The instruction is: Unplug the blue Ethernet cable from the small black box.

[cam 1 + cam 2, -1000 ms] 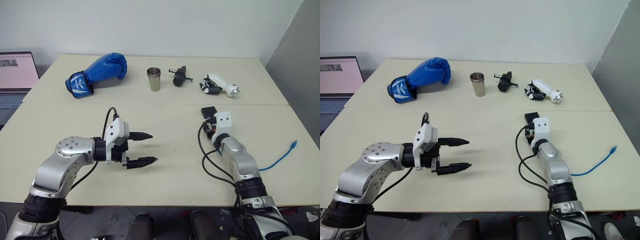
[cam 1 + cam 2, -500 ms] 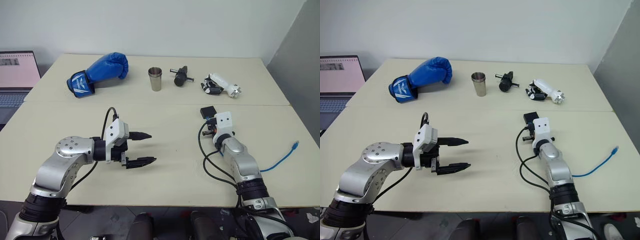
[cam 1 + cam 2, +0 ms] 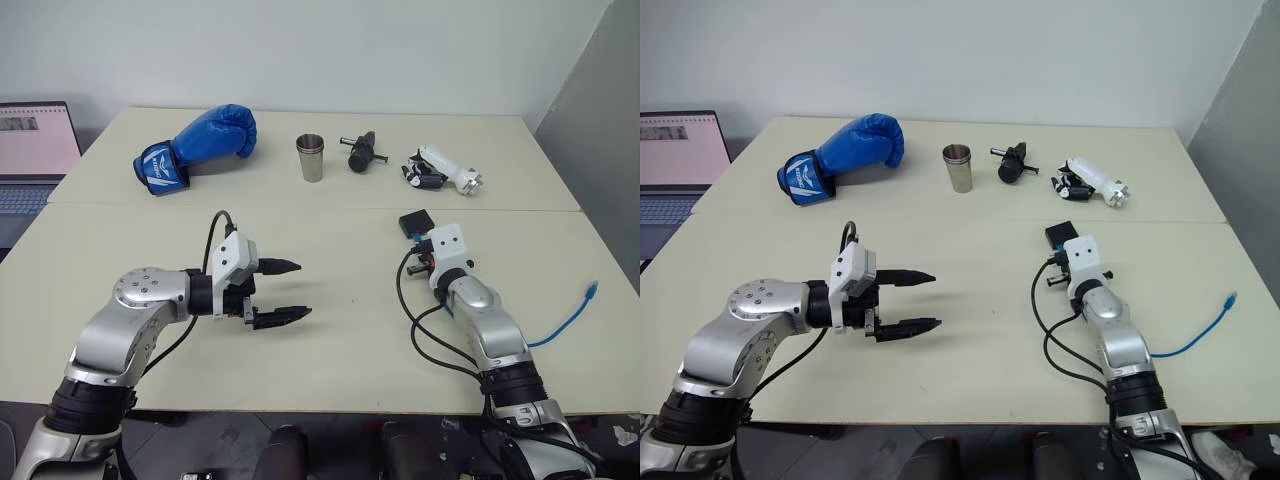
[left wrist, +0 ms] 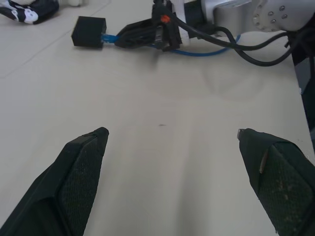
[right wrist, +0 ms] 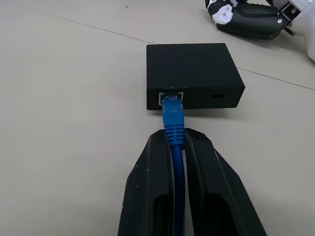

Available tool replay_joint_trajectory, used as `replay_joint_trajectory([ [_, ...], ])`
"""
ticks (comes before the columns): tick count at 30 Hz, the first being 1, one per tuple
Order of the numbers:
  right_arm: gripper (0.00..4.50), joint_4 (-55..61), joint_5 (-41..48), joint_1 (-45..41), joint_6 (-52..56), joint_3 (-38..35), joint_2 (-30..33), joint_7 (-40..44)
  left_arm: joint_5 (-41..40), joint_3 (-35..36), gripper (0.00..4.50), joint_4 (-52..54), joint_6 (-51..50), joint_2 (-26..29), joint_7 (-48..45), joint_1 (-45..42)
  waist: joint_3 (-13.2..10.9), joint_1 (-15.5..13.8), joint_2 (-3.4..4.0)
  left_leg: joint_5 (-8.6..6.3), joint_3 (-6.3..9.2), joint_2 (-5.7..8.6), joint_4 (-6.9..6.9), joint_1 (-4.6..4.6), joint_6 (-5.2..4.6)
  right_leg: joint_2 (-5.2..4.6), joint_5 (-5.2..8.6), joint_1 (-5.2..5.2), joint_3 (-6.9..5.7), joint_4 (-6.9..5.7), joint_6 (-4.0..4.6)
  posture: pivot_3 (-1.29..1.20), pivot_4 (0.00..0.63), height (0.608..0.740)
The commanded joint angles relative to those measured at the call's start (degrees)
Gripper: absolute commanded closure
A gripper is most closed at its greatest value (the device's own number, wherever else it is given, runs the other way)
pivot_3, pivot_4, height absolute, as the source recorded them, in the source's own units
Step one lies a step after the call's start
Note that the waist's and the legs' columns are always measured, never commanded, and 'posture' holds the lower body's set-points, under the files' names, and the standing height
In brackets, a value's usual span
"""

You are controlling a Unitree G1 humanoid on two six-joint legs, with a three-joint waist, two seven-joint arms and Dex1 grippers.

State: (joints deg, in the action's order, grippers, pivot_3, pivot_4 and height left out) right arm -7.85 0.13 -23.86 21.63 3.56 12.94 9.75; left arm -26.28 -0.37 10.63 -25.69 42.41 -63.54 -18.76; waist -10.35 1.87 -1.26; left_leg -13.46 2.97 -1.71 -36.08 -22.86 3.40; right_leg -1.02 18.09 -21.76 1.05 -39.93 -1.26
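Note:
The small black box (image 5: 193, 74) lies flat on the table, right of centre (image 3: 415, 221). The blue Ethernet cable (image 5: 173, 120) is plugged into a port in the box's near edge. My right gripper (image 5: 176, 142) is shut on the cable just behind its plug. The cable's far end (image 3: 590, 291) lies loose near the table's right edge. Over the left middle of the table hovers my left gripper (image 3: 286, 291), open with nothing between its fingers (image 4: 81, 172), well left of the box (image 4: 88, 32).
Along the back of the table lie a blue boxing glove (image 3: 195, 145), a metal cup (image 3: 310, 157), a black cylindrical tool (image 3: 359, 152) and a white-and-black gadget (image 3: 440, 170). A laptop (image 3: 35, 150) stands off the table's left. A seam (image 3: 300, 207) crosses the table.
My right gripper has closed on the blue cable behind the plug. The left gripper has stayed open and hardly moved.

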Motion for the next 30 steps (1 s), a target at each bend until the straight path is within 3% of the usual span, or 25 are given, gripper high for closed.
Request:
replay_joint_trajectory([
  [1, 4.40, 4.02, -0.40, 0.41, -1.06, -0.07, 0.61, 1.00, -0.93, 1.80, 0.00, 0.56, 0.41, -0.06, 0.62, -1.43, 0.00, 0.01, 0.00, 0.00, 0.00, 0.00, 0.00, 0.00, 0.00, 0.00, 0.00, -0.01, 0.00, 0.00, 0.00, 0.00, 0.150, 0.740],
  [17, 4.40, 6.22, -2.18, 1.19, -2.79, 2.09, 2.01, 5.19, -4.65, 4.14, 0.00, 1.56, -2.44, -2.73, 4.76, -3.41, -0.01, 0.01, -0.01, 0.00, -0.01, 0.00, 0.00, -0.01, 0.00, 0.00, 0.00, -0.01, 0.00, 0.00, 0.00, 0.00, 0.150, 0.740],
  [22, 4.40, 12.20, -3.58, 2.75, -12.04, 7.47, 10.05, 16.50, -6.74, 3.89, 0.00, -0.37, -5.82, -1.13, 1.90, -3.69, -0.02, 0.01, -0.01, 0.00, -0.01, 0.02, 0.00, -0.02, 0.00, 0.00, 0.00, -0.01, -0.01, 0.04, 0.00, 0.00, 0.150, 0.740],
  [26, 4.41, 14.21, -5.35, 1.57, -25.57, 10.75, 18.33, 26.06, -10.15, 4.54, 0.00, -5.05, -10.66, -1.06, -0.34, -6.57, -0.06, 0.00, -0.02, 0.00, 0.01, 0.02, -0.01, 0.00, 0.00, 0.00, 0.01, 0.01, -0.06, 0.03, -0.01, 0.00, 0.150, 0.740],
  [30, 4.41, 12.65, -5.68, -1.50, -38.65, 12.27, 21.47, 30.78, -14.87, 5.18, 0.00, -7.70, -16.93, -1.25, -1.93, -9.23, -0.13, 0.12, -0.09, 0.00, 0.03, 0.01, -0.03, -0.01, 0.00, 0.02, 0.01, 0.01, -0.07, 0.02, -0.02, 0.00, 0.150, 0.740],
])
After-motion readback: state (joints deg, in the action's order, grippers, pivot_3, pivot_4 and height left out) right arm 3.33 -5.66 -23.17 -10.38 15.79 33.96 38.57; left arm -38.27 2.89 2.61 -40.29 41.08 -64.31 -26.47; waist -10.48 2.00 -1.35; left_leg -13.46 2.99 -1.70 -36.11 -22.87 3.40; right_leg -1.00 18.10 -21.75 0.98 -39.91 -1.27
